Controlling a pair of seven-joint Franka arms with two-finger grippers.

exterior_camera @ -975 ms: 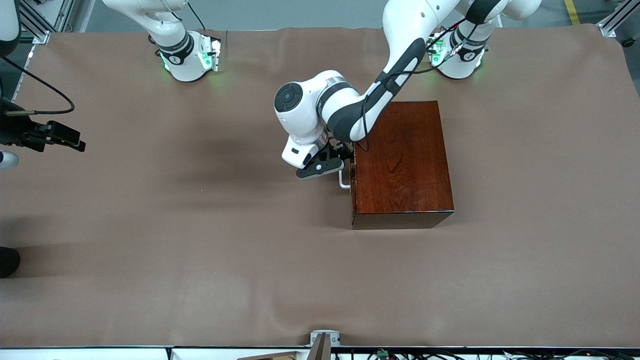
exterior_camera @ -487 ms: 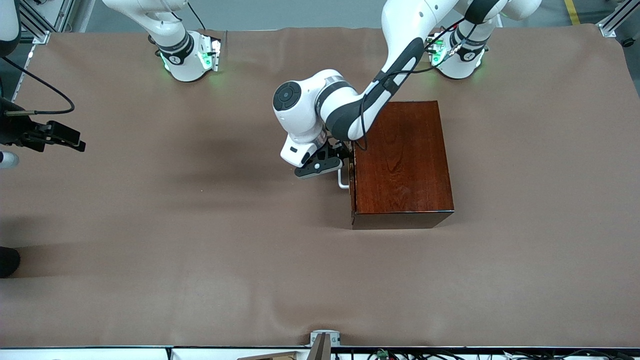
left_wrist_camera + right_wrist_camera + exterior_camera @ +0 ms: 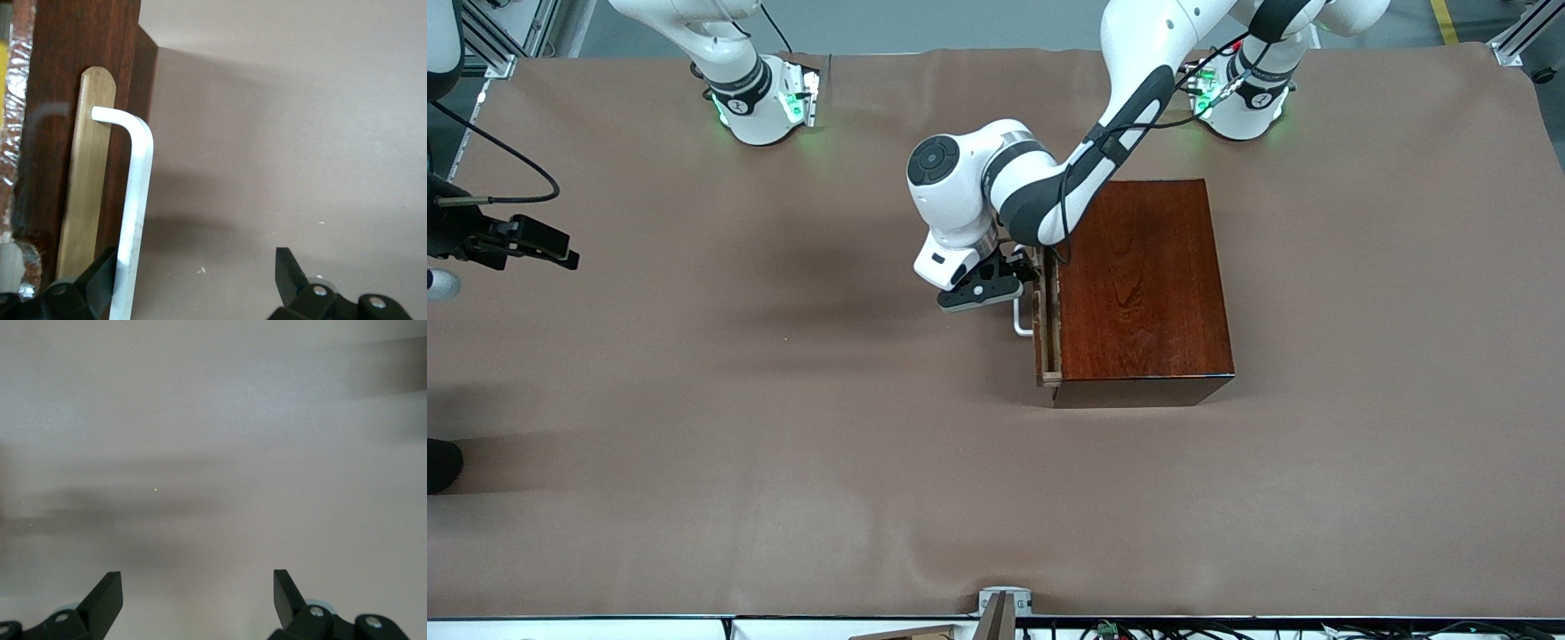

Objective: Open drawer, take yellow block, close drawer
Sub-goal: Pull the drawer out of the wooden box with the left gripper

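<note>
- Front view: left arm reaches from its base down to the drawer [image 3: 1047, 324] side of the mahogany box [image 3: 1143, 289]; left gripper [image 3: 1009, 286] sits at the white handle [image 3: 1021, 318], in front of the drawer; drawer is out a little, a thin strip of pale tray showing between the dark front and the box; box stands toward the left arm's end of the table [image 3: 783, 444]; brown cloth covers the table; right arm waits, its gripper [image 3: 525, 240] at the edge of the frame over the right arm's end of the table; yellow block not visible here.
- Left wrist view: left gripper [image 3: 193, 283] has its fingers [image 3: 100, 277] spread wide, not clamped; the handle [image 3: 137, 200] runs just beside one finger, inside the gap, contact not clear; handle is mounted on a tan plate [image 3: 83, 180] on the dark drawer front [image 3: 80, 100]; a thin sliver of yellow [image 3: 4, 80] shows at the frame edge past the front, too small to say it is the block.
- Right wrist view: right gripper [image 3: 197, 597] spread open, nothing between the fingers [image 3: 107, 593]; only bare table cloth [image 3: 213, 453] under it.
</note>
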